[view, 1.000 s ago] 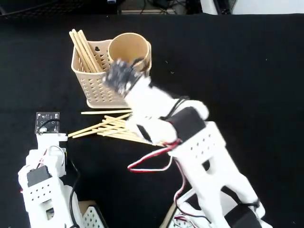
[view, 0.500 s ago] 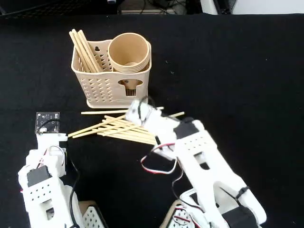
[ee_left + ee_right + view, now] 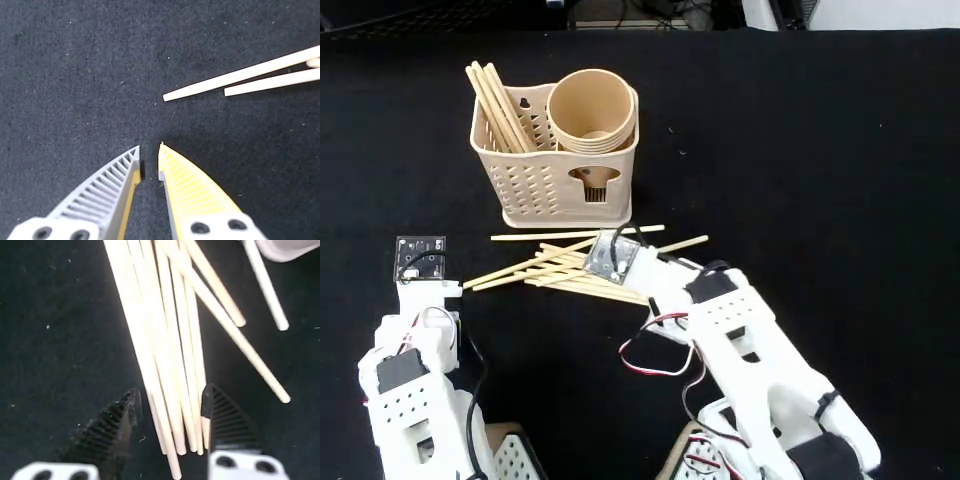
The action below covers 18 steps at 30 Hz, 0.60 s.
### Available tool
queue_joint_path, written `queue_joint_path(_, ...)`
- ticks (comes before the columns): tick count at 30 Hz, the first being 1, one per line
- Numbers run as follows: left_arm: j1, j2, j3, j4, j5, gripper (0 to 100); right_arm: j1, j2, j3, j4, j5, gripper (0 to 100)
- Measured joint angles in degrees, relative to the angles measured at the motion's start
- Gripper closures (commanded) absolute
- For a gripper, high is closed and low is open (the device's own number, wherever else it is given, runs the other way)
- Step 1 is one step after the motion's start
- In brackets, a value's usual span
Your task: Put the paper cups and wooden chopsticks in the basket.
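A black table (image 3: 820,150) is being seen from above. A pale slotted basket (image 3: 535,185) is standing at about 11 o'clock from the table's middle. A stack of paper cups (image 3: 592,100) is sitting upright in the basket's 3 o'clock half. A bundle of standing chopsticks (image 3: 498,105) is leaning in its 9 o'clock half, with the ends poking past the rim toward 11 o'clock. Just beside the basket, at its 6 o'clock, a fan of loose chopsticks (image 3: 535,270) is lying flat on the table.

The right arm (image 3: 750,340) is extending in from 5 o'clock, and the right gripper (image 3: 171,389) is hanging low over the fan. Its two dark fingers (image 3: 112,427) are standing wide apart and straddling several of the loose chopsticks near their ends. The sticks are running lengthwise through the gap, with one finger on each side. Whether the fingers are touching the wood cannot be told. A few more sticks are lying outside the gap, beyond one finger.

The left arm (image 3: 405,380) is sitting at 7 o'clock, with the left gripper (image 3: 150,146) pointing down at bare cloth. Its fingers (image 3: 192,192) are leaving only a narrow gap and holding nothing. The ends of two loose chopsticks are lying a little ahead of the fingertips, apart from them.
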Motion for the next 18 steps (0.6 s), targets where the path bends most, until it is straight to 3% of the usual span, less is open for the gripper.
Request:
queue_joint_path(8,0.0,0.0,0.0,0.0,0.0,92,0.4,13.1,-6.4,0.2,0.1,79.1)
queue_joint_path(14,0.0,0.0,0.0,0.0,0.0,92,0.4,14.3,-7.4,0.6,0.4,98.5)
queue_joint_path(18,0.0,0.0,0.0,0.0,0.0,92,0.4,14.7,-7.9,0.6,0.4,98.2)
